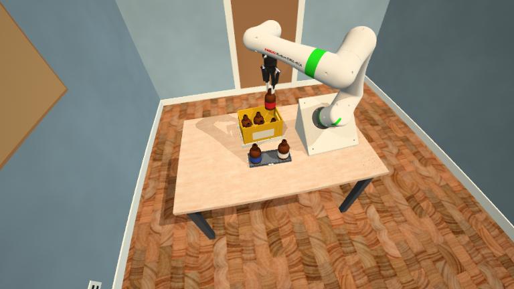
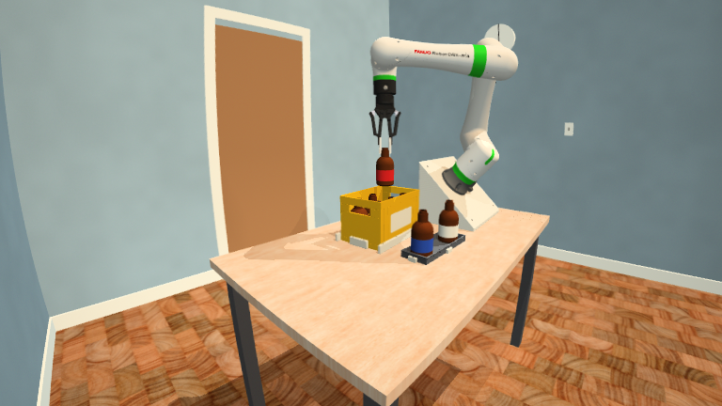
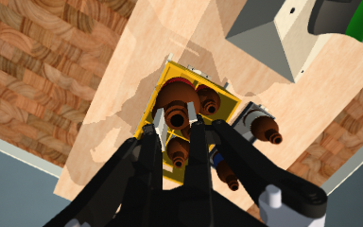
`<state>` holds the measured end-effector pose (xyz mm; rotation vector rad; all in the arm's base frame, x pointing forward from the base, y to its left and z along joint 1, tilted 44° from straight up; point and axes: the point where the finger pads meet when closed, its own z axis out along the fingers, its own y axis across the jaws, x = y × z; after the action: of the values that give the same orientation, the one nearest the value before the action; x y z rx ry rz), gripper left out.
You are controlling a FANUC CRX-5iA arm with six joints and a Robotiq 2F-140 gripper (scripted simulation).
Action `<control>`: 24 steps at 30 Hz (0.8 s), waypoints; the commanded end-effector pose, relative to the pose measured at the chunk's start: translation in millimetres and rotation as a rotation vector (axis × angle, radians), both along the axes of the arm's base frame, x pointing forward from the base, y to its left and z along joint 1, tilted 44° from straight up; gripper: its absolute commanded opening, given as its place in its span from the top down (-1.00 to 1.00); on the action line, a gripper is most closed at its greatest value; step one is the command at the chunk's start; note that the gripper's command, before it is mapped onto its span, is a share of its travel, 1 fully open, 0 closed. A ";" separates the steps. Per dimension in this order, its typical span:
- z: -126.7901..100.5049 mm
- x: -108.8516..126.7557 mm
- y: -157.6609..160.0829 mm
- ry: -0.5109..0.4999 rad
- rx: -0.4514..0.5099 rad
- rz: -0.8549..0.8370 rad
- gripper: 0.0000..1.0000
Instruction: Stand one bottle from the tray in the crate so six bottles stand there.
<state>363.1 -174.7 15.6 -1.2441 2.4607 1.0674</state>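
Observation:
My gripper (image 1: pixel 270 85) is shut on the neck of a brown bottle with a red label (image 1: pixel 270 100) and holds it upright, its base at the rim of the yellow crate (image 1: pixel 260 126), over a back corner cell. It also shows in the exterior view (image 2: pixel 384 169) and from above in the wrist view (image 3: pixel 177 119). Several brown bottles (image 1: pixel 258 118) stand in the crate's cells. On the dark tray (image 1: pixel 269 158) in front of the crate stand a blue-label bottle (image 1: pixel 255 154) and a white-label bottle (image 1: pixel 283 149), both upright.
The arm's white pedestal (image 1: pixel 326 124) stands on the table right of the crate and tray. The crate sits in white corner brackets (image 2: pixel 362 242). The table's front edge is far from the crate.

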 end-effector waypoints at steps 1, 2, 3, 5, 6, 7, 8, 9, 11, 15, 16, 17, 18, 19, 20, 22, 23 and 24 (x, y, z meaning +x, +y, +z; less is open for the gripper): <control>0.1 0.1 -0.2 0.000 0.000 0.000 1.00; 0.1 0.1 -0.2 0.000 0.000 0.000 1.00; 0.1 0.1 -0.2 0.000 0.000 0.000 1.00; 0.1 0.1 -0.2 0.000 0.000 0.000 1.00; 0.1 0.1 -0.2 0.000 0.000 0.000 1.00; 0.1 0.1 -0.2 0.000 0.000 0.000 1.00; 0.1 0.1 -0.2 0.000 0.000 0.000 1.00; 0.1 0.1 -0.2 0.000 0.000 0.000 1.00; 0.1 0.1 -0.2 0.000 0.000 0.000 1.00; 0.1 0.1 -0.2 0.000 0.000 0.000 1.00; 0.1 0.1 -0.2 0.000 0.000 0.000 1.00; 0.1 0.1 -0.2 0.000 0.000 0.000 1.00; 0.1 0.1 -0.2 0.000 0.000 0.000 1.00; 0.1 0.1 -0.2 0.000 0.000 0.000 1.00; 0.1 0.1 -0.2 0.000 0.000 0.000 1.00; 0.1 0.1 -0.2 0.000 0.000 0.000 1.00; 0.1 0.1 -0.2 0.000 0.000 0.000 1.00; 0.0 0.1 -0.2 0.000 0.000 0.000 1.00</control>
<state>363.1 -174.7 15.6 -1.2441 2.4607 1.0674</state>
